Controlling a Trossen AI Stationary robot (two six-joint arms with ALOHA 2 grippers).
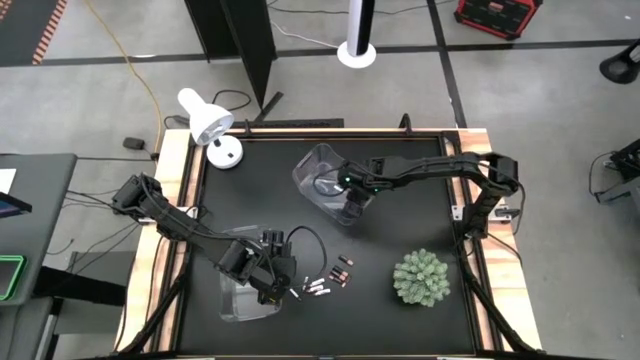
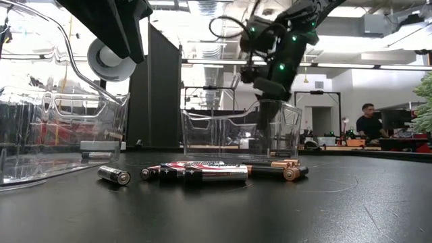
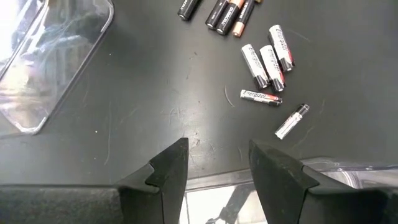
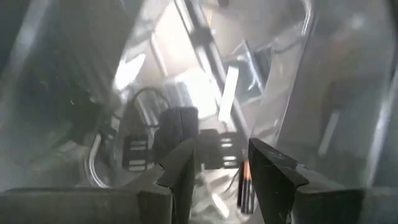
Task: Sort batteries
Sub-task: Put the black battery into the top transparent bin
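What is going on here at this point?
A two-arm robot is sorting batteries. The right gripper is down inside the clear bin at the back of the table, jaws open, with a dark copper-ended battery lying in the bin just beyond its fingers. The left gripper hangs open over the rim of the near clear bin. A loose cluster of batteries, silvery ones and dark copper-ended ones, lies on the black table between the bins, unsorted.
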